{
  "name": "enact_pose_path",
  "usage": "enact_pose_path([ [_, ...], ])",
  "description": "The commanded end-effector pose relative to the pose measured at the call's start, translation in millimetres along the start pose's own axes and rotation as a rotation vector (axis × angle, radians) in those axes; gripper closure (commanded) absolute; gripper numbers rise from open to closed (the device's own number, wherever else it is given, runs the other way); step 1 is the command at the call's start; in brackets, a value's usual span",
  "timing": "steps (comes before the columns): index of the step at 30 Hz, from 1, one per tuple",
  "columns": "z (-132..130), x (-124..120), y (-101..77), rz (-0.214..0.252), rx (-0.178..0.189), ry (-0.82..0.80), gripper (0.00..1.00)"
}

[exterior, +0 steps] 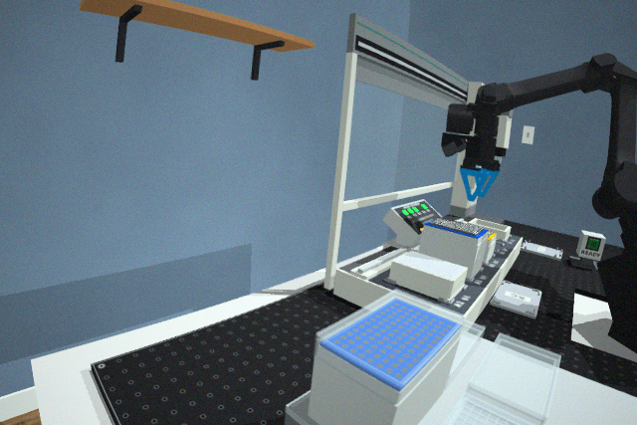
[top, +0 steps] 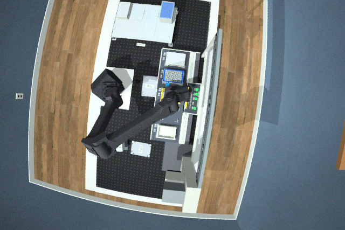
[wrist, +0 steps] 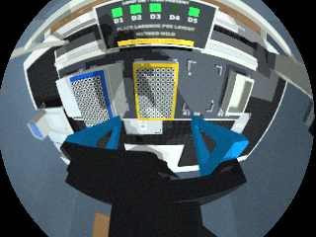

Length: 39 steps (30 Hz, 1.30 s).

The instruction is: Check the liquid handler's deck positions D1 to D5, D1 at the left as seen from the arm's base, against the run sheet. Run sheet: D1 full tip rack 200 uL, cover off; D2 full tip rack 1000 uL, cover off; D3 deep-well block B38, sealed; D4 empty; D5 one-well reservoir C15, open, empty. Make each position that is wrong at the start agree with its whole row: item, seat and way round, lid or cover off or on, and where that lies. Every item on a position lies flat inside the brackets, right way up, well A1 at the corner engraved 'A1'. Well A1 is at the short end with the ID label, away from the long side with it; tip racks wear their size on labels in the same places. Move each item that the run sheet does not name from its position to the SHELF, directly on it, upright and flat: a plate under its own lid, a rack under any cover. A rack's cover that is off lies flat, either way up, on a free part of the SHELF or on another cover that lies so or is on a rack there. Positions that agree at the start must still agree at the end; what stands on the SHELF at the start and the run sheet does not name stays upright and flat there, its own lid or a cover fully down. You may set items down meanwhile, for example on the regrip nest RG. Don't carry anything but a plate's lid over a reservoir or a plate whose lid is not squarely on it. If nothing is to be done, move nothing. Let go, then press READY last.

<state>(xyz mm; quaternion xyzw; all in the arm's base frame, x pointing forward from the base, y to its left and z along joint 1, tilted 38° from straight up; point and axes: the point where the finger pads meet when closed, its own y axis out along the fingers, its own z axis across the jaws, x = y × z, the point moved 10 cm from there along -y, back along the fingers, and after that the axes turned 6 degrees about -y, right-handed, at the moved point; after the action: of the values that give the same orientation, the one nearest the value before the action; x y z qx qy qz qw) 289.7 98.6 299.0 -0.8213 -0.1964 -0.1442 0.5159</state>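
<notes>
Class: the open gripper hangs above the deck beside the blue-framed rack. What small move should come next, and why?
Probably sideways at the same height, towards the blue-framed rack. The open, empty gripper hangs well above the yellow-framed tip rack, which lies centred between its blue fingers in the wrist view, beside the blue-framed rack. Moving across would bring the fingers above the blue-framed one.

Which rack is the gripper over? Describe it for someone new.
Find the liquid handler's white gantry frame; on its deck, the open gripper hangs above a tip rack with a yellow rim. The neighbouring tip rack has a blue rim.
</notes>
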Motion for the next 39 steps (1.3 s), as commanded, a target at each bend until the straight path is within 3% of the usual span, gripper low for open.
enact_pose_path([
  [1,-1,10,-11.6,-0.030,0.008,0.019,0.00],
  [8,-1,10,-11.6,-0.030,0.008,0.019,0.00],
  [34,127,27,-17.3,-0.031,0.019,0.015,0.00],
  [39,125,23,-11.7,-0.026,0.016,0.018,0.00],
])
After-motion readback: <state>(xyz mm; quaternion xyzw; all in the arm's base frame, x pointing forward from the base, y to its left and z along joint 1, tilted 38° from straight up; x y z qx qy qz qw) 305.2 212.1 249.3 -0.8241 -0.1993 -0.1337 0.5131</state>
